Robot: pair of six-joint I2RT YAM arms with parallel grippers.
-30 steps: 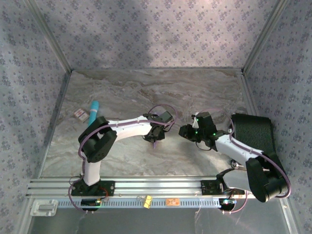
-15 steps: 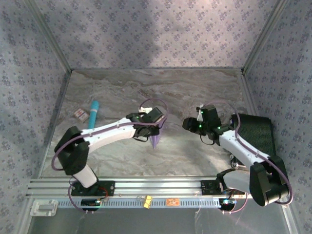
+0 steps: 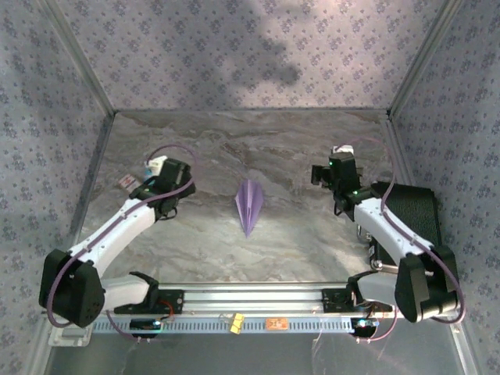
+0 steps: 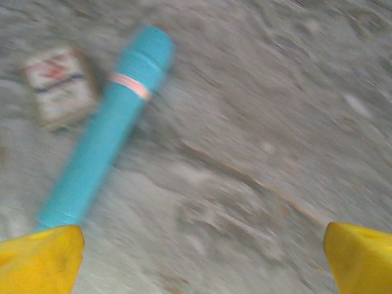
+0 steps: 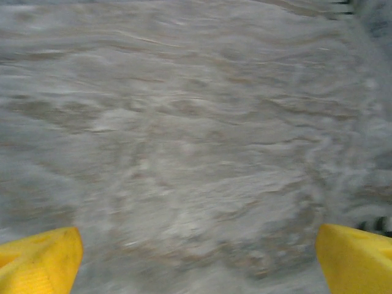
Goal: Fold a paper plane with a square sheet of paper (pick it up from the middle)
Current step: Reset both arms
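Overhead, the paper plane (image 3: 249, 205) lies flat near the middle of the marbled table (image 3: 305, 250), its long taper pointing toward the arm bases, well apart from both arms. The left fingers (image 3: 160, 181) hover out to the plane's left, near a small card (image 3: 125, 181). The right fingers (image 3: 326, 175) hang to its right, close to a black ribbed mat (image 3: 406, 211).

From the left wrist, blurred, the yellow fingertips (image 4: 43, 257) sit at the bottom corners, spread wide and holding nothing. Ahead of them a teal tube (image 4: 107, 141) lies just beside the card.

From the right wrist — also blurred — the yellow fingertips (image 5: 40, 260) stand equally wide apart over bare table, gripping nothing.
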